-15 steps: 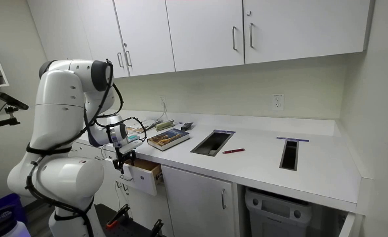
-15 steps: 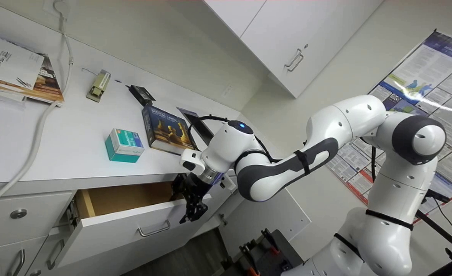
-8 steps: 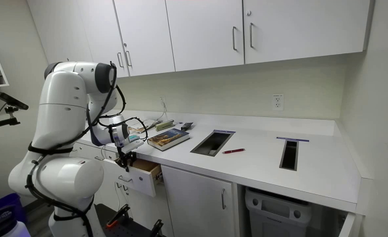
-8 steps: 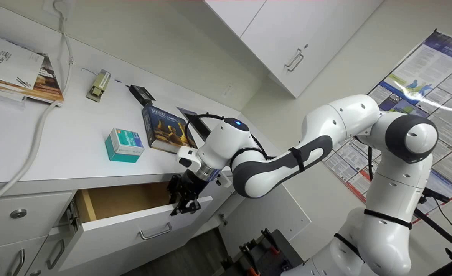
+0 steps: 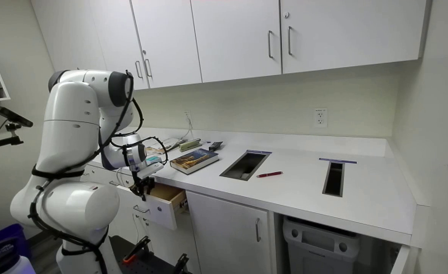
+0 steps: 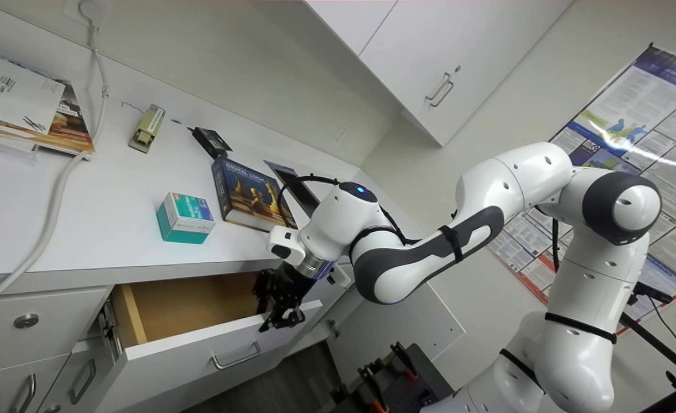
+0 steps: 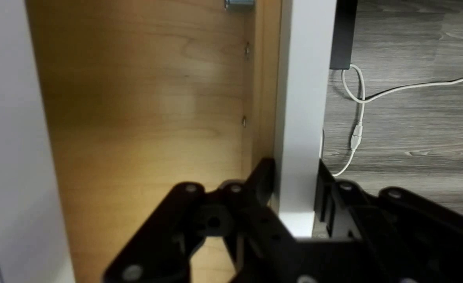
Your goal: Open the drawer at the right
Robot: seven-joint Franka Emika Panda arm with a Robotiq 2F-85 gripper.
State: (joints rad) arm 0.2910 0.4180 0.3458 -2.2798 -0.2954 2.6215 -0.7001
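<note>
The drawer [image 6: 171,367] stands partly pulled out below the counter. Its white front [image 5: 163,213] carries a small silver bar handle [image 6: 237,357], and its tan wood inside shows from above in the wrist view. My gripper [image 7: 296,169] is shut across the top edge of that front, near one end. One finger [image 7: 266,177] presses from inside the drawer, the other [image 7: 326,188] from the outer face. In both exterior views the gripper points down over the front, beside the handle and apart from it. Part of the drawer's inside is hidden behind the gripper.
The counter's front edge [image 7: 15,157] runs close along the drawer's opening. On the counter lie a thick book [image 6: 252,195], a teal and white box [image 6: 186,218] and a red pen [image 5: 269,174]. Below stands a dark base with clamps [image 6: 395,378]; a white cable [image 7: 359,102] lies on the floor.
The gripper's fingers have come together on the drawer front's top edge. The drawer has slid a little further out from the cabinet, with the gripper moving along with it.
</note>
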